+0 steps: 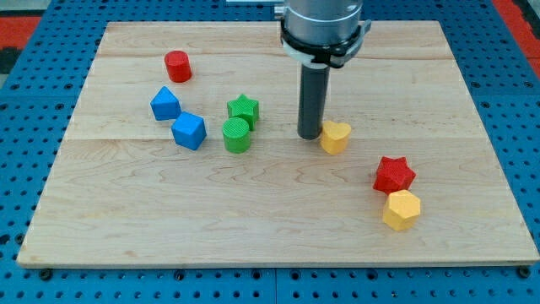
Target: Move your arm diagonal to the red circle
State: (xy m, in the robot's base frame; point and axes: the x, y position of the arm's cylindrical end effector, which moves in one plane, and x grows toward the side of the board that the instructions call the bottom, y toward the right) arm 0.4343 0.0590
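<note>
The red circle block point(178, 65) sits near the view's top left of the wooden board point(270, 228). My tip point(307, 136) rests on the board near the middle, far to the right of and below the red circle. It stands just left of a yellow heart-like block point(336, 136), close to or touching it. A green star point(243, 109) and a green circle point(236, 134) lie to the tip's left.
Two blue blocks point(165, 104) point(189, 131) lie left of the green ones. A red star point(394, 175) and a yellow hexagon point(402, 209) sit at the lower right. The board lies on a blue pegboard table point(25, 101).
</note>
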